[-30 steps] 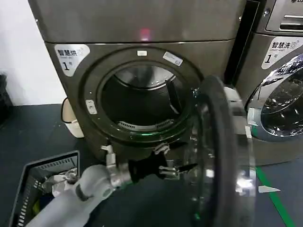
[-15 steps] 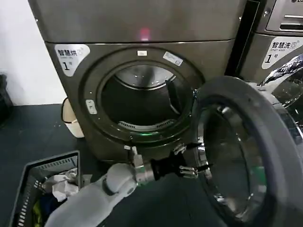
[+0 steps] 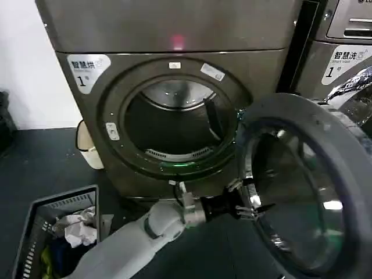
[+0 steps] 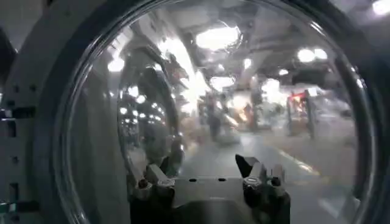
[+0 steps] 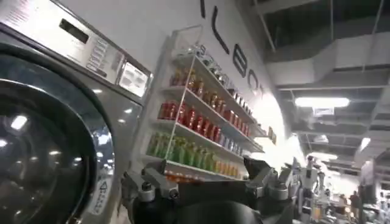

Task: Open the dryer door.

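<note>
While dryer door [image 3: 308, 186] hangs open, dark floor [image 3: 52, 163]

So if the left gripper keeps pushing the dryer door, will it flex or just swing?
Probably it swings stiffly: the dryer door is a thick grey frame around glass, hinged beside the drum opening. It looks heavy, so it may coast. The left gripper could slide on the glossy glass.

dryer door [image 3: 314, 192]: right and bottom edges cut off | basket [image 3: 35, 232]: cut by bottom edge
</note>
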`<state>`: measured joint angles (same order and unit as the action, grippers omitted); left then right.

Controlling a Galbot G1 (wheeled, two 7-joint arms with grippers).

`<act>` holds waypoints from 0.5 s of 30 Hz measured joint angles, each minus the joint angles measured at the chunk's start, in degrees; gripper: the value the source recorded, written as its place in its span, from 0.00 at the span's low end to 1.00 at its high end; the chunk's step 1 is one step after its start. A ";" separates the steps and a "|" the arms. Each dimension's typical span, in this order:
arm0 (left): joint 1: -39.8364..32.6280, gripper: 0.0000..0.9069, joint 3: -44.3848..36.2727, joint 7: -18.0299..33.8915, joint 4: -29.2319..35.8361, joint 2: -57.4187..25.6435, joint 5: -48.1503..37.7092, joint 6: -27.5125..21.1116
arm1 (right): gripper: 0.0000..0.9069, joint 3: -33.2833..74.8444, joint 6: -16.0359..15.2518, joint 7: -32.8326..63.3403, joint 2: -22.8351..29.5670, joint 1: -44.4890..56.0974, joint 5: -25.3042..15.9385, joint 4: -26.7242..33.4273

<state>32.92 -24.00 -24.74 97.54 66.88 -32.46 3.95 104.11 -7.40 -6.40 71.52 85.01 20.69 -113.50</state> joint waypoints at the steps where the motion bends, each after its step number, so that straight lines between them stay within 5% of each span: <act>1: -0.40 1.00 -0.41 0.18 -0.47 0.36 -0.17 0.11 | 1.00 0.06 0.01 0.00 0.12 0.02 -0.02 0.13; 15: -4.60 1.00 -4.19 3.12 -7.15 8.92 0.70 0.80 | 1.00 2.51 0.25 -0.32 -0.49 0.54 -0.01 0.62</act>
<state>28.32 -28.19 -21.61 90.39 75.79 -31.76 4.76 106.62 -7.14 -6.72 71.03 85.55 20.68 -112.87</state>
